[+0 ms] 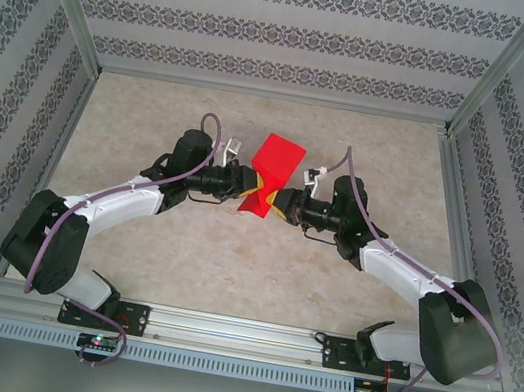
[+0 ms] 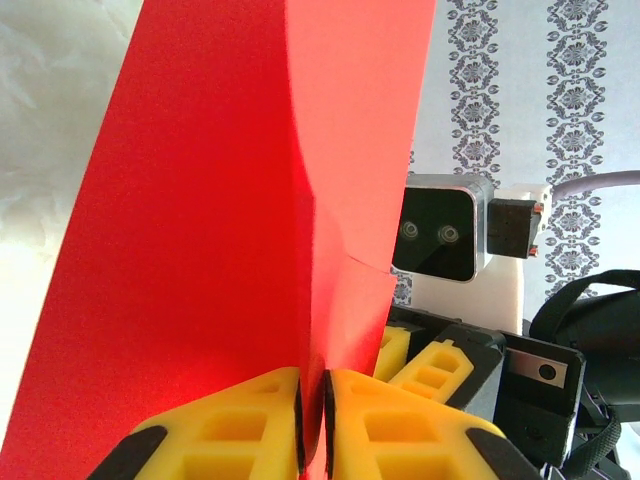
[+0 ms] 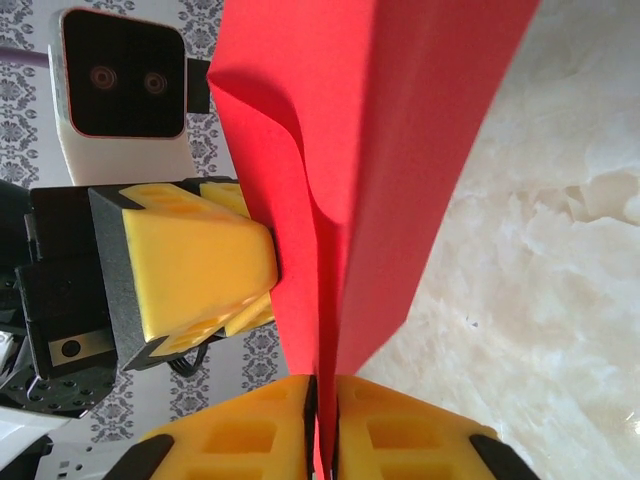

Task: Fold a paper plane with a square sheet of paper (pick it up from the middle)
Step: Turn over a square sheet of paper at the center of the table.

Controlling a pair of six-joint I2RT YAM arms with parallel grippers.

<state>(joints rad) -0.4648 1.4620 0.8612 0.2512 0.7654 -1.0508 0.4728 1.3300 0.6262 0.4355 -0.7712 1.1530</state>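
Two robot arms meet over the middle of the counter (image 1: 228,271), well away from its edges. Between them a red paper (image 1: 276,163), partly folded, is held upright and appears clear of the surface, fanning out above the claws.

The left claw (image 2: 312,405) is closed tight on the paper's lower part, pinching it between yellow fingers. The right claw (image 3: 325,400) is closed the same way, gripping from the opposite side, just beside the left.

Likely risks: if the arms pull apart or twist unevenly, the thin paper could tear or crease off-line. If one grip loosens, the paper could slip and hang from the other.
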